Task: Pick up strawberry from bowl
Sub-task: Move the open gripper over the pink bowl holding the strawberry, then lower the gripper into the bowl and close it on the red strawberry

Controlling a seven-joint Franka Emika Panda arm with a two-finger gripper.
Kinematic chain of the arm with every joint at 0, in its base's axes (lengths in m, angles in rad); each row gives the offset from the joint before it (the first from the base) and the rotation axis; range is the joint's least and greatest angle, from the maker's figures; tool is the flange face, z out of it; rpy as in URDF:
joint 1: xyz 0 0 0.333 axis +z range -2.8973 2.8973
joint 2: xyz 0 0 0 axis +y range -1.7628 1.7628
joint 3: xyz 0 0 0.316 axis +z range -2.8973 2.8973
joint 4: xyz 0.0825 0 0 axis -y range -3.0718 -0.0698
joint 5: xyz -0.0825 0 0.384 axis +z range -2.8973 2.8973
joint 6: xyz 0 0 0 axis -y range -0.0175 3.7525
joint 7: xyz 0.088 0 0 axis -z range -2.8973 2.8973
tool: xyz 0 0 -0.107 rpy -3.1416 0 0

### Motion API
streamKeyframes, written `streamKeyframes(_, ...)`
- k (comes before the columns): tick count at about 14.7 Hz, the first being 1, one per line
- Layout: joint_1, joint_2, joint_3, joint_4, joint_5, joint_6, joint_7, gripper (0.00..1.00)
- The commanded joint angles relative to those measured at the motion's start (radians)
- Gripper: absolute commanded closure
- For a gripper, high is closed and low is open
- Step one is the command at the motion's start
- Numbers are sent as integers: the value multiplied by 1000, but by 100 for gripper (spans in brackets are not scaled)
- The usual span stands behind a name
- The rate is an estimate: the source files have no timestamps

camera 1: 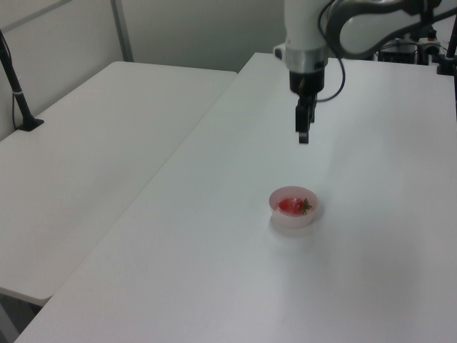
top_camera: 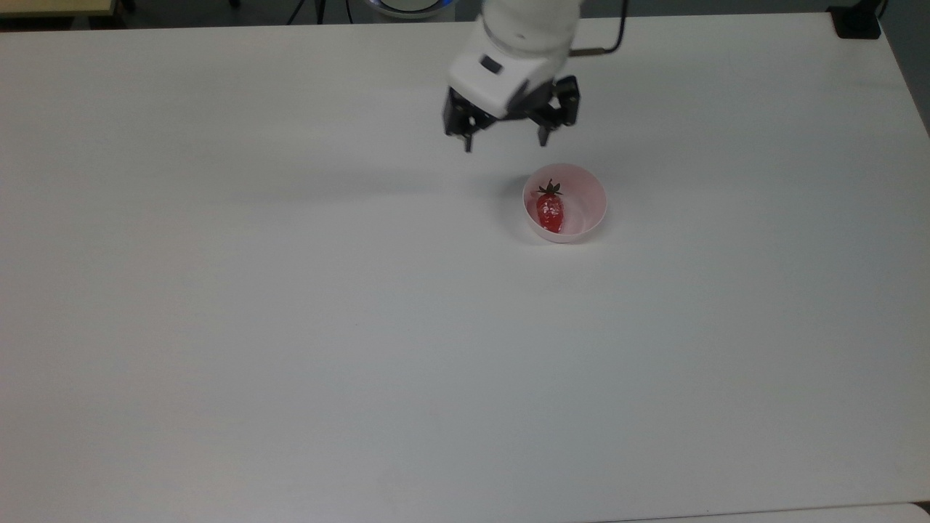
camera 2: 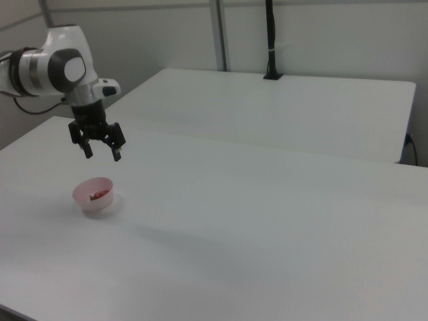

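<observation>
A small red strawberry (top_camera: 550, 209) with a dark green cap lies inside the pale pink bowl (top_camera: 585, 216), toward the top view's left of its inside. The left view shows the strawberry (camera 1: 291, 206) in the bowl (camera 1: 293, 218) near the table's middle; the right view shows the bowl (camera 2: 95, 198) with a bit of red strawberry (camera 2: 99, 194) in it. My gripper (top_camera: 505, 144) hangs open above the table, just up and left of the bowl in the top view, fingers pointing down with nothing between them. The gripper (camera 1: 303, 135) (camera 2: 101, 154) sits well above the bowl.
The white table (top_camera: 290, 327) stretches wide around the bowl. A second white table (camera 1: 93, 157) stands beside it with a black post (camera 1: 18, 93) on it. A black mount (top_camera: 856, 22) sits at the top view's far right corner.
</observation>
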Motion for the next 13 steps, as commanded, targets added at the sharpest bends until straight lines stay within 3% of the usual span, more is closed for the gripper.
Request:
streamKeyframes(1, 68, 58, -16, 23, 23, 38, 53, 1)
streamKeyframes(7, 128, 155, -16, 20, 10, 128, 92, 7)
streamKeyframes(13, 147, 233, -15, 14, -6, 179, 78, 21)
